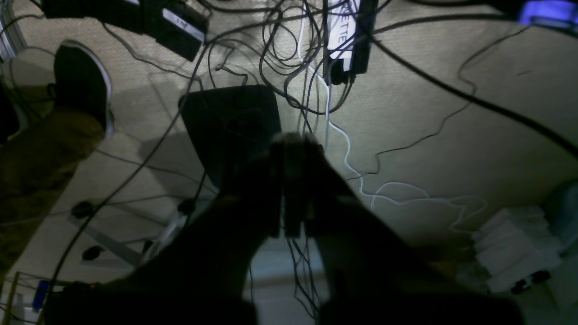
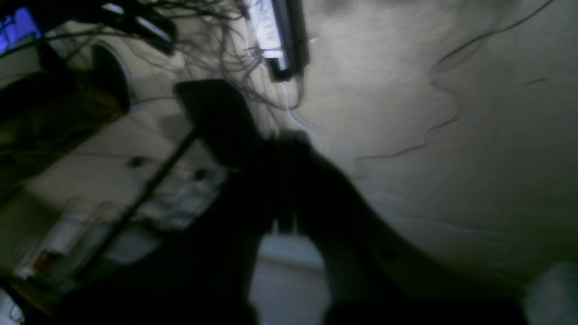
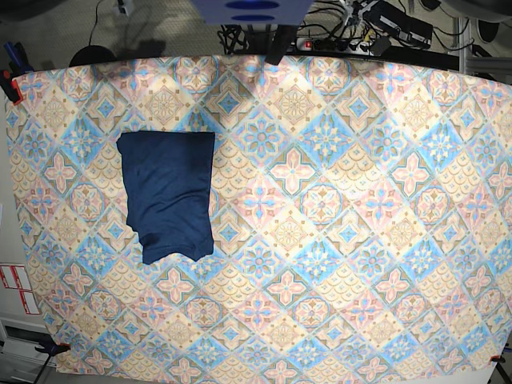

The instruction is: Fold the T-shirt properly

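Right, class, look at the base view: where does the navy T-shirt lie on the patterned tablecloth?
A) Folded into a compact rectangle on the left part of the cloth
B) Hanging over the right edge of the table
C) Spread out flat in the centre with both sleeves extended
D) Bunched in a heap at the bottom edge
A: the T-shirt lies as a compact folded rectangle on the left part of the tablecloth, no sleeves sticking out.

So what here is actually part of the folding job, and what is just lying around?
Part of the job:
- shirt, folded into a compact block
- patterned tablecloth it lies on
- left tool and right tool, both shut, holding nothing

Just lying about:
- cables on the floor
- power strip
- someone's shoe
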{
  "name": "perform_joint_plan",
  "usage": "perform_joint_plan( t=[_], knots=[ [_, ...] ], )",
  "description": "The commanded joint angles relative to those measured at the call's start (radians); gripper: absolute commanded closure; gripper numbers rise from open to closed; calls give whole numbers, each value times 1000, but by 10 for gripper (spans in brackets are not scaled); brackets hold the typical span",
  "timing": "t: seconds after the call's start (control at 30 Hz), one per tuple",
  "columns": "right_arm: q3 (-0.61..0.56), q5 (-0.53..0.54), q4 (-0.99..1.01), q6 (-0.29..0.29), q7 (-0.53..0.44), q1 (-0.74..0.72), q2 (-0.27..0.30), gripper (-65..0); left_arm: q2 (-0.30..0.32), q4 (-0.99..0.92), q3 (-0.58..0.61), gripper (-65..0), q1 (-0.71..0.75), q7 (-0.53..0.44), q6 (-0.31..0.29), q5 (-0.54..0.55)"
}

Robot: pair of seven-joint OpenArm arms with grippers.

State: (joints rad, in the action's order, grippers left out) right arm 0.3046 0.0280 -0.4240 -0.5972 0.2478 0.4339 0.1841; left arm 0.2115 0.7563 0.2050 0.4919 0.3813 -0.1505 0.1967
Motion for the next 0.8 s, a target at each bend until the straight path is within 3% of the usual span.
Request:
perform_joint_plan(
  t=[0.0, 0.17, 0.3, 0.47, 0.63, 0.77],
  knots=[
    [1, 5, 47, -11, -40, -16, -11, 0, 6, -48, 20, 0, -25, -29, 2, 1],
    [1, 3, 221, 7, -195, -103, -44, 0, -16, -252, 129, 0, -134, -170, 2, 2],
    [1, 3, 230, 145, -261, -116, -47, 0, -56, -398, 190, 0, -227, -241, 2, 2],
    [1, 3, 236, 279, -288, -155, -105, 0, -85, -446, 219, 0, -272, -281, 2, 2],
    [1, 3, 236, 283, -285, -206, -189, 0, -100, -444, 221, 0, -299, -282, 2, 4],
    [1, 3, 236, 283, -288, -214, -206, 0, -114, -444, 216, 0, -318, -282, 2, 8]
  ],
)
